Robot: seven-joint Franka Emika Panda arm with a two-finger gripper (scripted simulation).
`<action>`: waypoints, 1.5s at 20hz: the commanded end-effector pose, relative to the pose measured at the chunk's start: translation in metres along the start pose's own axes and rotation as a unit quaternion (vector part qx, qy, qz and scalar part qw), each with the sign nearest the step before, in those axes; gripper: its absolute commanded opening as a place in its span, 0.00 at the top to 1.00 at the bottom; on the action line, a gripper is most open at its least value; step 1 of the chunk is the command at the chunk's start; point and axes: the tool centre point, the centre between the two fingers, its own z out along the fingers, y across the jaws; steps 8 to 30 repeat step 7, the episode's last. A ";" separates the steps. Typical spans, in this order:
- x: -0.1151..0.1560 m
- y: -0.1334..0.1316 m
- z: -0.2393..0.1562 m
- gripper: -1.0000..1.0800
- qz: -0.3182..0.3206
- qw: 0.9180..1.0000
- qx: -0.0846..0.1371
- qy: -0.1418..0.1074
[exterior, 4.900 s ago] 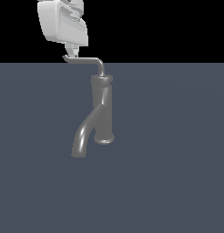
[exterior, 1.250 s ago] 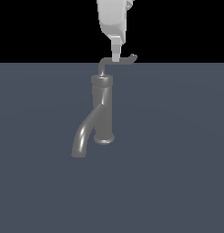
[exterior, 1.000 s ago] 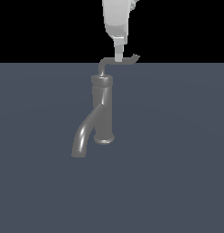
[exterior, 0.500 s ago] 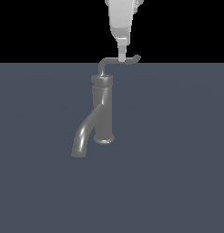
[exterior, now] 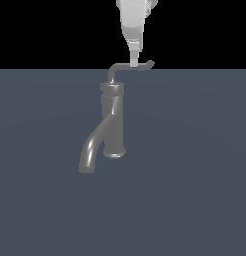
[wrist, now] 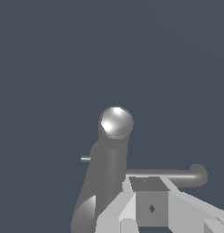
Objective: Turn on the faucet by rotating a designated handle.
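On flat slate-grey surface (exterior: pixel 195 200) — faucet (exterior: pixel 112 125), black backdrop, gripper (exterior: pixel 133 56) state unclear

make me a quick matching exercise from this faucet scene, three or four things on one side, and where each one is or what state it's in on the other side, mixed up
Things:
1. handle
2. spout
3. gripper
4. base flange

Places or states:
A. curves down toward the exterior view's left
B. comes down from above onto the thin rod
C. rests on the dark floor
D. thin bent rod on top of the faucet body

Pairs: 1-D, 2-A, 3-B, 4-C
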 end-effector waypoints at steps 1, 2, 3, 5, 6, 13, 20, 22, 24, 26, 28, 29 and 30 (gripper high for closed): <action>0.024 -0.041 -0.002 1.00 0.018 0.999 0.034 -0.002; 0.026 -0.044 -0.002 1.00 0.019 0.999 0.034 -0.002; 0.027 -0.047 -0.002 1.00 0.020 0.999 0.034 -0.002; 0.030 -0.053 -0.003 1.00 0.022 0.999 0.034 -0.002; 0.031 -0.056 -0.003 1.00 0.023 0.999 0.034 -0.002; 0.031 -0.056 -0.003 1.00 0.023 0.999 0.034 -0.002; 0.031 -0.056 -0.003 1.00 0.023 0.999 0.034 -0.002; 0.031 -0.056 -0.003 1.00 0.023 0.999 0.034 -0.002; 0.031 -0.056 -0.003 1.00 0.023 0.999 0.034 -0.002; 0.031 -0.056 -0.003 1.00 0.023 0.999 0.034 -0.002; 0.031 -0.056 -0.003 1.00 0.023 0.999 0.034 -0.002; 0.031 -0.056 -0.003 1.00 0.023 0.999 0.034 -0.002; 0.031 -0.056 -0.003 1.00 0.023 0.999 0.034 -0.002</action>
